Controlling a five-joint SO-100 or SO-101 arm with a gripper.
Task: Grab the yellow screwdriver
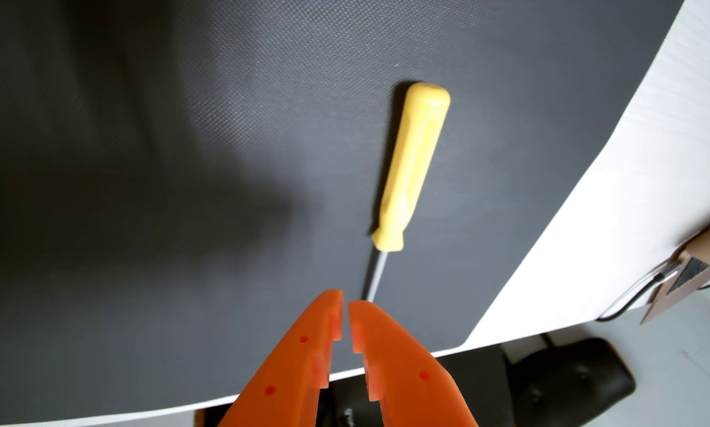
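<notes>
A yellow screwdriver (pixel 412 164) lies flat on a dark grey mat (pixel 180 184) in the wrist view, handle toward the top, thin metal shaft running down to the lower middle. My orange gripper (pixel 345 301) enters from the bottom edge. Its two fingertips nearly touch, with only a thin slit between them and nothing held. The tips sit just left of the shaft's lower end and hide its tip. The gripper hovers above the mat, short of the handle.
A white surface (pixel 632 205) borders the mat on the right and along the bottom. A brown cardboard piece (pixel 698 262) with a dark cable sits at the right edge. A black padded object (pixel 570 382) lies at the lower right, beyond the white border.
</notes>
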